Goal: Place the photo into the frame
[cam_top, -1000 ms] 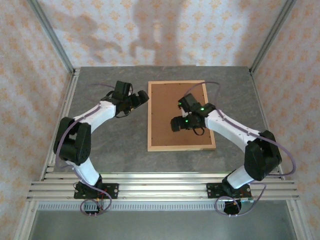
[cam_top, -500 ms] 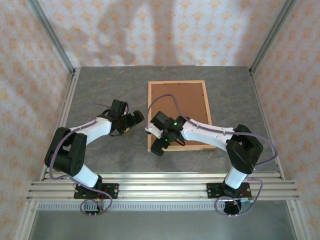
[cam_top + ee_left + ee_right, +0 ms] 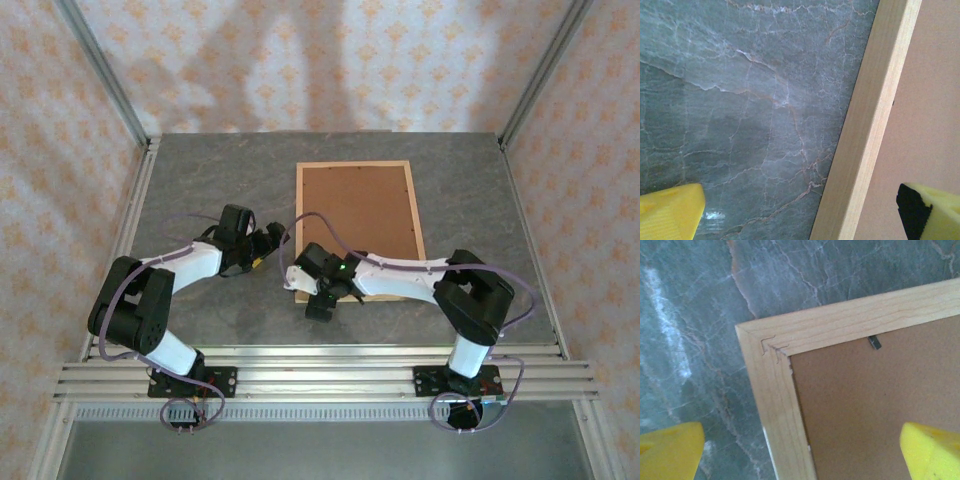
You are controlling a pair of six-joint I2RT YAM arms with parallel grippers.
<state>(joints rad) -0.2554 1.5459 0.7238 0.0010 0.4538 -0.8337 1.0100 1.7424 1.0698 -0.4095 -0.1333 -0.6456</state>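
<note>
The frame (image 3: pixel 352 164) lies face down on the table, its light wood rim around a brown backing board (image 3: pixel 358 210). The photo is hidden. My left gripper (image 3: pixel 275 240) is open low over the frame's left rail (image 3: pixel 875 125); one yellow fingertip (image 3: pixel 670 210) is over the stone and the other (image 3: pixel 935 210) over the board (image 3: pixel 930 115). My right gripper (image 3: pixel 310 298) is open at the frame's near-left corner (image 3: pixel 770 345), with one fingertip (image 3: pixel 670 450) over the table and the other (image 3: pixel 932 450) over the board (image 3: pixel 865 405). Neither holds anything.
The grey marble table (image 3: pixel 210 180) stretches left of and behind the frame. A small metal tab (image 3: pixel 875 342) sits at the board's edge near the corner. Metal posts (image 3: pixel 105 75) and patterned walls enclose the table.
My right arm has swung from over the board's middle down to the frame's near-left corner. My left gripper has moved toward the near side, along the frame's left rail.
</note>
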